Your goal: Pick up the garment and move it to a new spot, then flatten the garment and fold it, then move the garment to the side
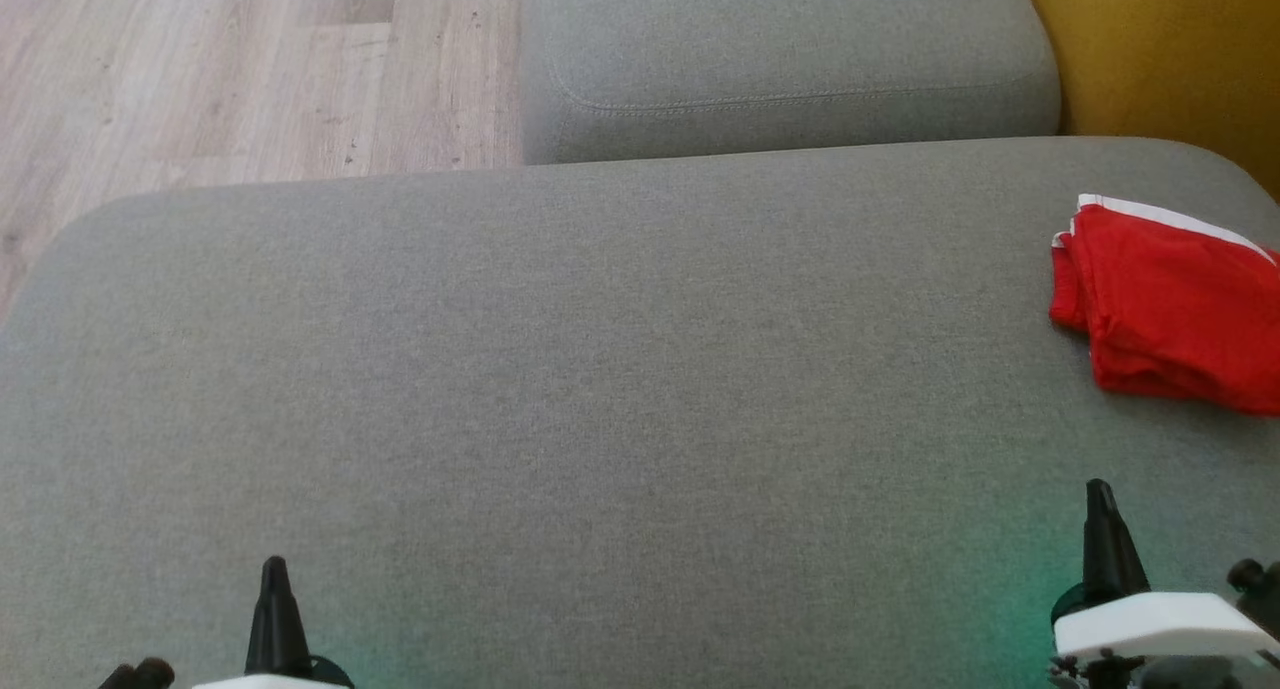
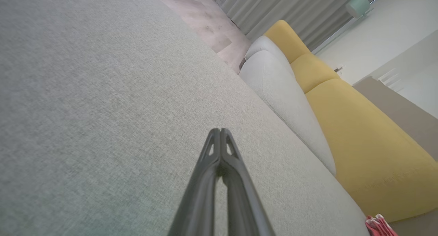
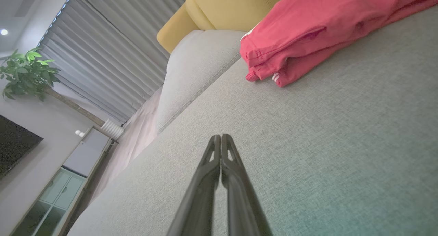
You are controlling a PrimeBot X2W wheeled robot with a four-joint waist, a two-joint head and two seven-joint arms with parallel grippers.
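The garment (image 1: pixel 1170 309) is red with a white band, folded into a compact stack at the far right of the grey cushion (image 1: pixel 600 389). It also shows in the right wrist view as the garment (image 3: pixel 318 30), and a corner of the garment (image 2: pixel 379 226) shows in the left wrist view. My right gripper (image 1: pixel 1100 494) is shut and empty, near the front edge, well short of the garment. My left gripper (image 1: pixel 273 569) is shut and empty at the lower left. Both sets of fingertips are pressed together, the left gripper (image 2: pixel 220 129) and the right gripper (image 3: pixel 220 136), over bare cushion.
A second grey cushion (image 1: pixel 790 59) lies behind the first. A yellow backrest (image 1: pixel 1160 49) rises at the right. Wood floor (image 1: pixel 230 69) lies beyond the cushion's left edge. A plant (image 3: pixel 27 71), curtains and a cabinet stand in the room.
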